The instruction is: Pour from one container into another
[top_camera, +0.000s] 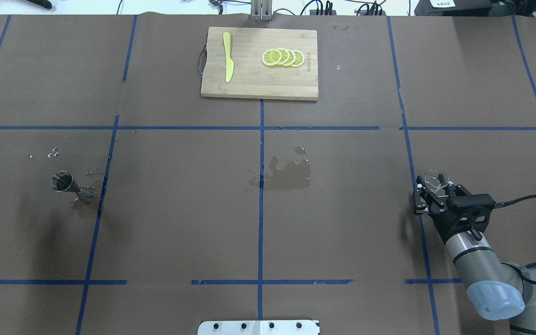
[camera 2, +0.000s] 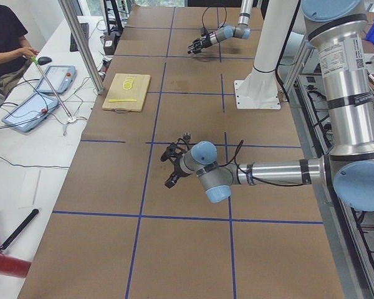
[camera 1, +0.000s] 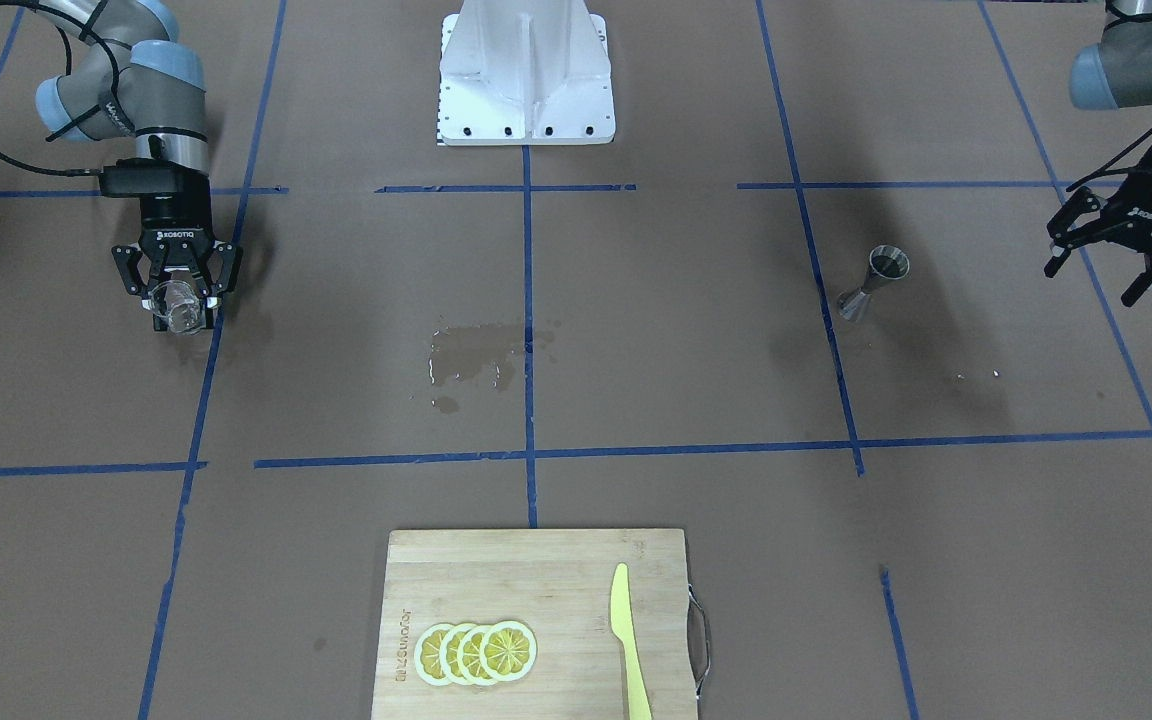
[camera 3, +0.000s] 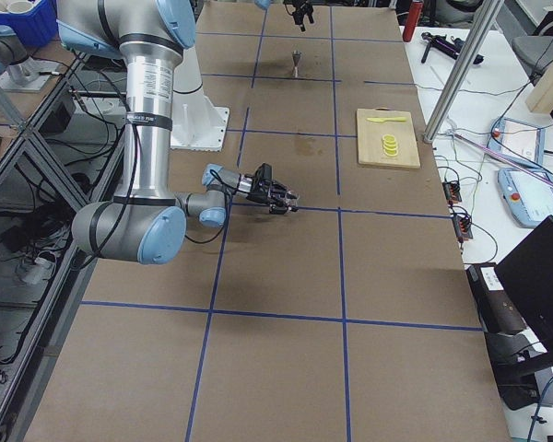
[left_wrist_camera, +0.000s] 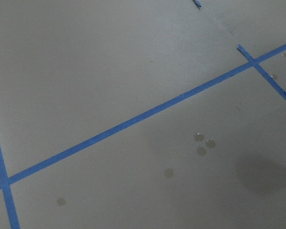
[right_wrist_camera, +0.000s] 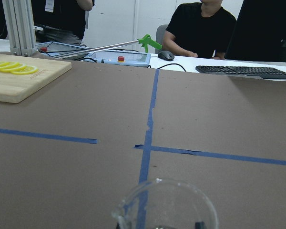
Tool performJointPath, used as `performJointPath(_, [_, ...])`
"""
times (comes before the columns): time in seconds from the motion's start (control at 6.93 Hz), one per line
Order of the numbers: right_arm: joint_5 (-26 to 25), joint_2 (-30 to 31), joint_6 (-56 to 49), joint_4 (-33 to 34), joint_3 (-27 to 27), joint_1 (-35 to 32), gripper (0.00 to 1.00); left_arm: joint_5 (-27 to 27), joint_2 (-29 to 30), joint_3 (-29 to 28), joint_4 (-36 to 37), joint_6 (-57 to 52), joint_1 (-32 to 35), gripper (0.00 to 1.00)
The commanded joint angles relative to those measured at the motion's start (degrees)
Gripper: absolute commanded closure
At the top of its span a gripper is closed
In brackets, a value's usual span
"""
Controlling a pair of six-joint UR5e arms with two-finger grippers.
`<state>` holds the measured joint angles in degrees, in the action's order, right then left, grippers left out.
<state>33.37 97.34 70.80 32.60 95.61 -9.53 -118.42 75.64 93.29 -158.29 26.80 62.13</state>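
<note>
- Setting the glass cup (camera 1: 176, 318) down looks like the step in hand. The right gripper (camera 1: 181, 298) has its jaws closed on the cup's sides at the robot's right end of the table. Whether the cup rests on the surface or hangs just off it is hard to tell.
- The jigger stands upright at the robot's left end, just beside a blue tape line, with small drops around its foot. The two containers are well apart, and a wet patch (camera 1: 481, 355) lies at table centre between them.
- The left gripper (camera 1: 1092, 284) hangs near the jigger without touching it, jaws spread wide and empty.
- The cup should probably stay level as it is set down. The right wrist view shows its rim and a small pouring lip, but not how much liquid is inside.
- The jigger's upper mouth is narrow, so the lip should sit right above it before any tilt, and the tilt should be slow. The patch and drops suggest liquid escapes easily here.
- With its thin waist and small foot, the jigger likely topples at a nudge. The left gripper could steady it at the waist; otherwise the cup must not bump it.
- The cutting board (camera 1: 536, 560), with lemon slices (camera 1: 476, 652) and a yellow knife (camera 1: 628, 640), lies out of the way.
</note>
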Motion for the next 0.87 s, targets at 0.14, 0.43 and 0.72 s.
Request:
performJointPath(0.14, [0.0,0.0,0.5,-0.1,-0.5,1.4,0.98,0.0,0.1,0.0,0.0,0.0,0.0,0.00])
performJointPath(0.43, [0.1,0.1,0.9,-0.1,-0.6,2.3,0.97,0.2,0.0,0.2,-0.1,0.0,0.1,0.00])
performJointPath(0.72, [0.2,0.6,0.9,-0.1,-0.6,2.6,0.95,0.2,-0.1,0.4,-0.2,0.0,0.2,0.00])
